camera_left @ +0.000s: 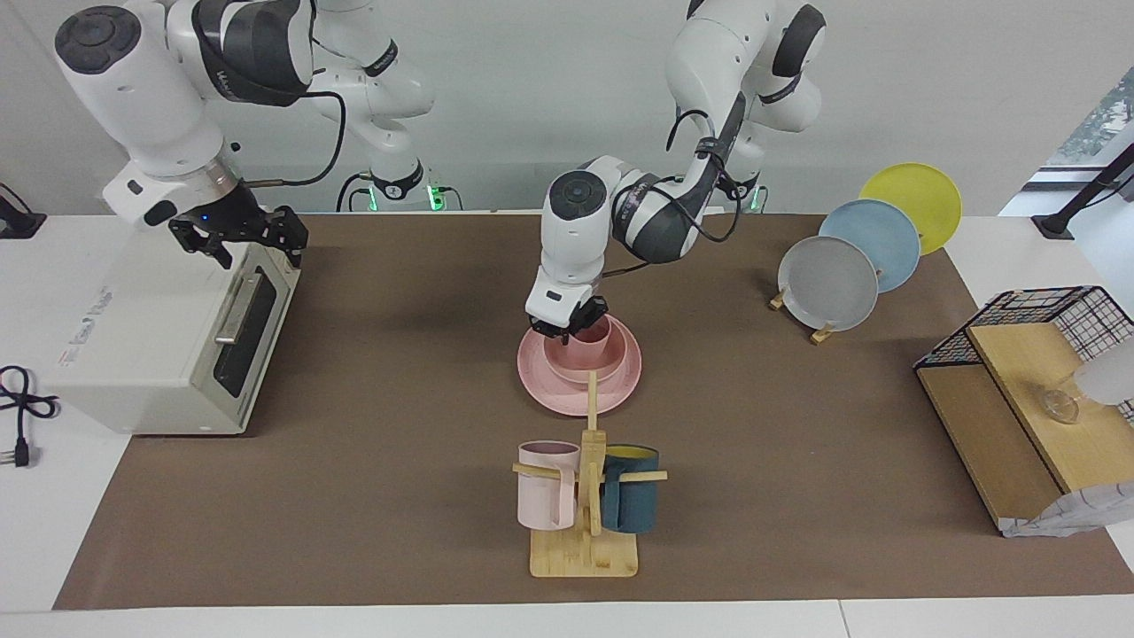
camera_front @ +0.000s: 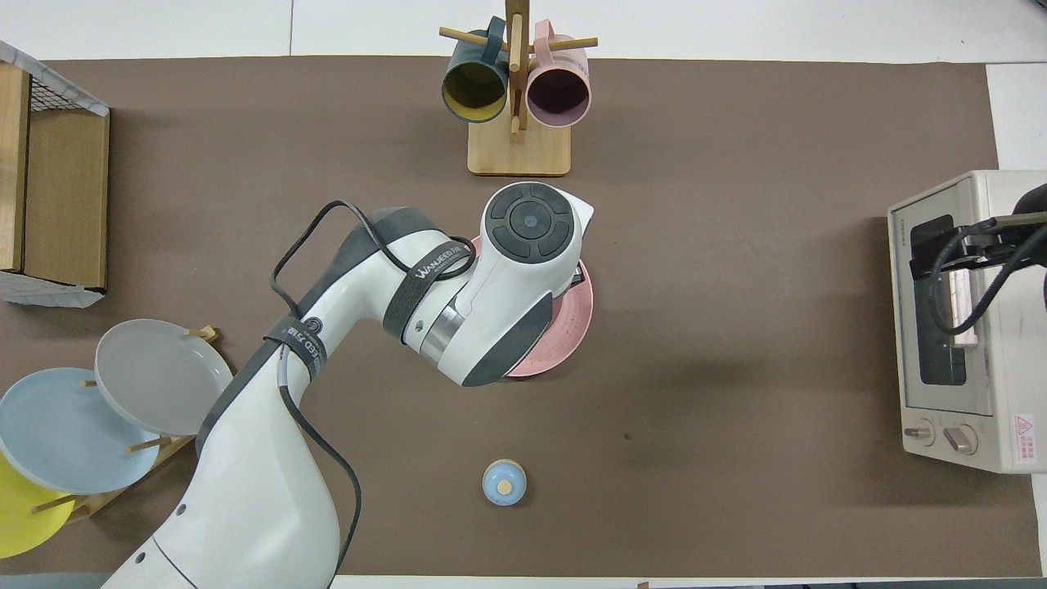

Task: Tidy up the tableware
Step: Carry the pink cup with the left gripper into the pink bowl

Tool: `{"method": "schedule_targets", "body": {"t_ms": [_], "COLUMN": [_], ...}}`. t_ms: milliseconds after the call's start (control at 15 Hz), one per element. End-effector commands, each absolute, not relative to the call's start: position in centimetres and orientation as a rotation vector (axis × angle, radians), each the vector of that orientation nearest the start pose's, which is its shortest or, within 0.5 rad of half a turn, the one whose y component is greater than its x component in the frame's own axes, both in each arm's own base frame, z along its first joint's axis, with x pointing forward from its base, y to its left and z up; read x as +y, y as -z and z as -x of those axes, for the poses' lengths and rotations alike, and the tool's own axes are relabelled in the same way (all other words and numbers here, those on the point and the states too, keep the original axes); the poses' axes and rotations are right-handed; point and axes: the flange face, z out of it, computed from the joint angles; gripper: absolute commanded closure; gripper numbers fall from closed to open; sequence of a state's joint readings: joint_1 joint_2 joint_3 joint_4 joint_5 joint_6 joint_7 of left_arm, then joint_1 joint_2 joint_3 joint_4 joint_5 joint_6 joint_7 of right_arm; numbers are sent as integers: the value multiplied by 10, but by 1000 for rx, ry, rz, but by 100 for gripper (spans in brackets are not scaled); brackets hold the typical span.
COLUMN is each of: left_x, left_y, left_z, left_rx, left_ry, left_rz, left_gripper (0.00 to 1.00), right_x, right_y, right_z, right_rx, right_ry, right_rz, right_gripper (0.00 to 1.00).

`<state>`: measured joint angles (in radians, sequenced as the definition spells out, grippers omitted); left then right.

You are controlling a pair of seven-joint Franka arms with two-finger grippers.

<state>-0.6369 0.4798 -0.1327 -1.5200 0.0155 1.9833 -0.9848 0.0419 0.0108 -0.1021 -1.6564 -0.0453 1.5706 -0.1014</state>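
Note:
The pink plate lies mid-table, with the pink bowl on it. The pink cup stands upright inside the bowl. My left gripper reaches down from above and is shut on the cup's rim at the side toward the right arm's end. In the overhead view my left arm covers the bowl and cup; only the plate's edge shows. My right gripper hangs open and empty over the toaster oven's door, waiting; it also shows in the overhead view.
A wooden mug tree with a pale pink mug and a dark teal mug stands farther from the robots than the plate. Grey, blue and yellow plates stand in a rack. A wire-and-wood shelf is at the left arm's end. A small blue knob lies nearer the robots.

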Motion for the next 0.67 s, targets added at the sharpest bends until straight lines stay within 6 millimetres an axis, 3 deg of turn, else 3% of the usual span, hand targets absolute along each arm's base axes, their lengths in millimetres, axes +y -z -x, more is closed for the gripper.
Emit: {"method": "schedule_targets", "body": {"t_ms": [0, 133, 200, 533, 600], "left_x": [-464, -459, -445, -339, -309], "left_y": [-389, -402, -422, -546, -571], "left_z": [-507, -509, -514, -532, -535], "left_rx": [-345, -352, -361, -445, -452], "left_ry": [-13, -11, -1, 13, 29], "left_rz": [3124, 3118, 3118, 3136, 3152], "left_gripper": [0, 0, 0, 0, 0], "right_x": [-43, -41, -41, -35, -36], "right_y": [-599, -603, -599, -600, -600], "right_z": [-545, -545, -545, -544, -543], "right_rx": [-80, -75, -65, -75, -75], "right_ry": [-157, -149, -151, -155, -155], "right_rz": [3158, 3154, 3153, 3151, 3151], "right_gripper": [0, 0, 0, 0, 0]}}
